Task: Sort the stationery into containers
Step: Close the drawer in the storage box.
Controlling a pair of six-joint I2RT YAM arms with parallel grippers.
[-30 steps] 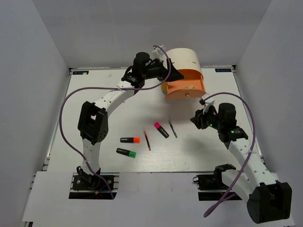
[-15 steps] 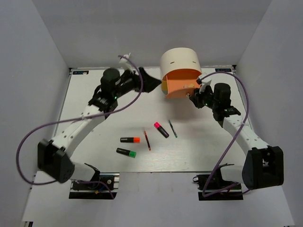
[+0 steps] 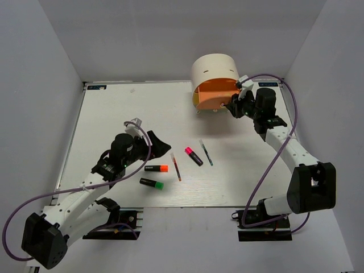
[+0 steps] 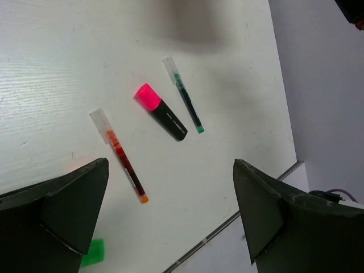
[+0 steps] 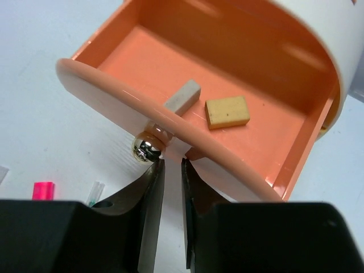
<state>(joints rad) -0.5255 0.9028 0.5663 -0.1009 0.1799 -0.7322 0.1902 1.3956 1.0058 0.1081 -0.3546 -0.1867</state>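
At the table's (image 3: 114, 114) one o'clock corner, we see the right gripper (image 3: 233, 106) up against the open orange-pink drawer (image 3: 215, 96) of the cream desk unit (image 3: 214, 71). Its fingers are drawn close with only a thin slit between them, tips just beside the shiny knob (image 5: 144, 149); we cannot tell whether they pinch anything. A grey eraser (image 5: 182, 96) and a tan eraser (image 5: 227, 112) lie inside that drawer. Toward seven o'clock the left gripper (image 3: 154, 143) hovers spread wide, holding nothing. At its six o'clock lie the orange highlighter (image 3: 156, 168) and green highlighter (image 3: 151, 183). From four to three o'clock we find the red pen (image 3: 176, 166), pink highlighter (image 3: 193, 156) and green pen (image 3: 206, 152).
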